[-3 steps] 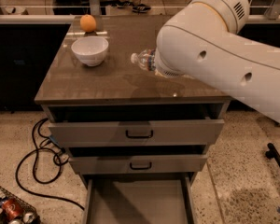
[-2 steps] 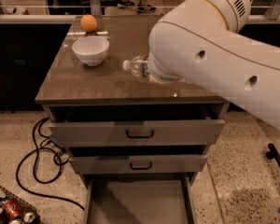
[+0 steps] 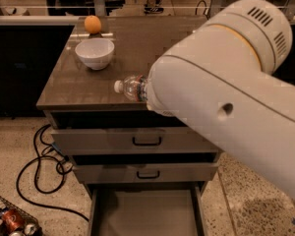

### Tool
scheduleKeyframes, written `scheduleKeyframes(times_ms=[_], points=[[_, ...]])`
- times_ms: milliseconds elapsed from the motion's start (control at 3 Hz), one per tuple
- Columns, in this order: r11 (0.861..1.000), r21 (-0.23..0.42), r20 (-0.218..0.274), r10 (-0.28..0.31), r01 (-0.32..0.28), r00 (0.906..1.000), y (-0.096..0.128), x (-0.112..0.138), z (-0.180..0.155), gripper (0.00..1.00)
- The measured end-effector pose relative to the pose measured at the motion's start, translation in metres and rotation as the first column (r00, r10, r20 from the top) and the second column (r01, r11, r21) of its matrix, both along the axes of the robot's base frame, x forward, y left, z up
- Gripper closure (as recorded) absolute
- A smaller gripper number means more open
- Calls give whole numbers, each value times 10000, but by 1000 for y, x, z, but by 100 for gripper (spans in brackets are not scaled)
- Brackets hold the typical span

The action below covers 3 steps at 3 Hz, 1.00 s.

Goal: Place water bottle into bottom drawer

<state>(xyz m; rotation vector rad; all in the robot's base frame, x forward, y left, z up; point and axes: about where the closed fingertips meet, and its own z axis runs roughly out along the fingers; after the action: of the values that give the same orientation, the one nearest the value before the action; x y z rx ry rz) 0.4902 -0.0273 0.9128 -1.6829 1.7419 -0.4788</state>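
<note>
Bottle on the move: over the last second the water bottle (image 3: 130, 87) has travelled left and toward the front edge of the counter (image 3: 69, 93). It now lies sideways with its white cap pointing left, just above that edge. Its rear end vanishes behind the white arm (image 3: 226, 97), so the bottle is judged to be in carry, off the counter and on its way toward the front edge. It has not yet reached the bottom drawer (image 3: 145, 213).

From the left, 1 black cable (image 3: 34, 181) loops over the floor above 1 wire basket (image 3: 7, 220) of cans. On the counter sit 1 orange (image 3: 92, 24) at the back and 1 white bowl (image 3: 94, 53) just in front of it, both well apart from the bottle. There is 1 bottle.

The cabinet has 3 drawers. The 2 upper drawers (image 3: 137, 140) each carry 1 black handle, and the bottom drawer stands pulled out below them, its flat floor showing.

At right the arm fills the view, and the tool lies hidden behind its bulk at the bottle's far end. Whether the tool is spread or pinching the bottle cannot be told from here.
</note>
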Motion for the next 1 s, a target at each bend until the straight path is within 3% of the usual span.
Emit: scheduleKeyframes(times_ms=[333, 667, 1000], points=[[9969, 781, -142, -115, 126, 9998, -30, -12, -26, 100], [9844, 1629, -482, -587, 659, 9971, -82, -18, -70, 100], [9549, 2648, -1495, -972, 1346, 9840, -113, -26, -114, 100]])
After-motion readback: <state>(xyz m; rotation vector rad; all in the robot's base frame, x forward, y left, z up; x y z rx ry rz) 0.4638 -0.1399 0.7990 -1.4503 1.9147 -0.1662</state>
